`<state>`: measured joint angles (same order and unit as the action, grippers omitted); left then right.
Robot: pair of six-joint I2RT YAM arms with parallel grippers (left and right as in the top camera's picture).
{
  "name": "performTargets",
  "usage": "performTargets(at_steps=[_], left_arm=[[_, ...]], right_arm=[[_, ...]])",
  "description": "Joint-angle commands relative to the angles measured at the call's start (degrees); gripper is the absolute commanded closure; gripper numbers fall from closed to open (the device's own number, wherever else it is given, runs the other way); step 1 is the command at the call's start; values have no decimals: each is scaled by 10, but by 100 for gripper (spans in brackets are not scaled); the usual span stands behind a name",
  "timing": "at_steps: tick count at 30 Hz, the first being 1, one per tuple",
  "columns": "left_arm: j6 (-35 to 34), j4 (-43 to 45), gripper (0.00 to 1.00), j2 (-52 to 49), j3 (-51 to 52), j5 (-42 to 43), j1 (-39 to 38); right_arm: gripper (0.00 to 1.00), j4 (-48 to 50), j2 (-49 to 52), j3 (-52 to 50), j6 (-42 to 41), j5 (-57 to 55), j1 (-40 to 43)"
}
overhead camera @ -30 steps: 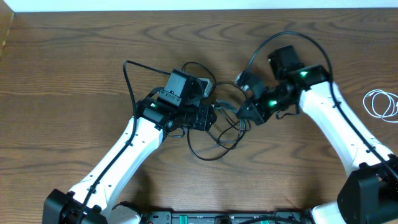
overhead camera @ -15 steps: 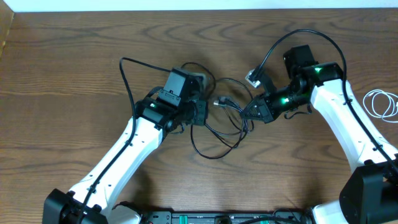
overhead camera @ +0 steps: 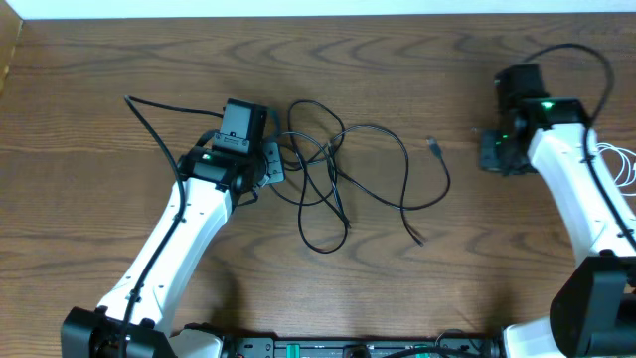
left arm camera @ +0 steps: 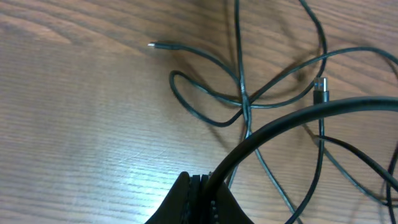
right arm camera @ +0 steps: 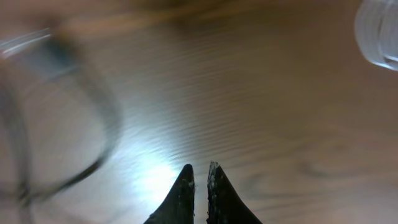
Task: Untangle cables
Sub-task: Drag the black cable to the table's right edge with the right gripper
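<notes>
Several thin black cables (overhead camera: pixel 405 164) lie in loose, crossing loops at the middle of the table, with a free plug end (overhead camera: pixel 433 145) to the right. My left gripper (overhead camera: pixel 272 163) sits at the left edge of the loops, shut on one black cable. In the left wrist view that cable (left arm camera: pixel 280 121) arches out from my shut left gripper (left arm camera: pixel 200 184) over the other loops (left arm camera: pixel 244 102). My right gripper (overhead camera: pixel 489 151) hovers far right, away from the black cables. Its jaws (right arm camera: pixel 200 171) are nearly together with nothing between them. A coiled white cable (overhead camera: pixel 621 164) lies at the right edge.
The white coil (right arm camera: pixel 379 31) shows blurred at the top right of the right wrist view. The left arm's own thick black cable (overhead camera: pixel 159 134) loops out to the left. The table's far edge meets a white wall (overhead camera: pixel 318 8).
The left gripper has shut on a black cable and pulled it left. The right gripper has let go and swung away to the right. The loops lie more spread out.
</notes>
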<state>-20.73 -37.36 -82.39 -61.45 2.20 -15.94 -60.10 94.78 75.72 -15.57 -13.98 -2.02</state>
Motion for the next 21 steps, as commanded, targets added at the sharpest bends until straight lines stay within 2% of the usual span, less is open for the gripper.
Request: performTargets(at_steps=[1, 2, 4, 5, 7, 9, 11, 13, 17, 18, 21], left_arm=[[13, -10, 92, 37, 3, -10, 23], [9, -13, 92, 49, 3, 31, 27], [9, -8, 92, 56, 3, 115, 24], [9, -5, 92, 56, 4, 142, 18], [9, -3, 92, 54, 4, 153, 6], [14, -3, 92, 52, 4, 151, -6], [16, -1, 92, 52, 4, 149, -12], [16, 10, 92, 52, 4, 147, -12], [16, 14, 92, 52, 4, 147, -12], [16, 14, 92, 52, 4, 147, -12], [16, 14, 92, 52, 4, 147, -12]], right_arm=[[94, 9, 0, 3, -88, -66, 62], [94, 27, 0, 3, -54, 47, 87], [87, 43, 0, 3, 71, 300, 96], [77, 43, 0, 3, 143, 437, 90], [57, 25, 0, 3, 235, 575, 68], [48, -2, 0, 3, 297, 595, 31], [46, -27, 0, 3, 354, 593, -21], [42, -29, 0, 3, 364, 584, -86], [50, 5, 0, 2, 357, 548, -166], [53, 24, 0, 2, 339, 514, -190], [54, 77, 1, 2, 271, 399, -238]])
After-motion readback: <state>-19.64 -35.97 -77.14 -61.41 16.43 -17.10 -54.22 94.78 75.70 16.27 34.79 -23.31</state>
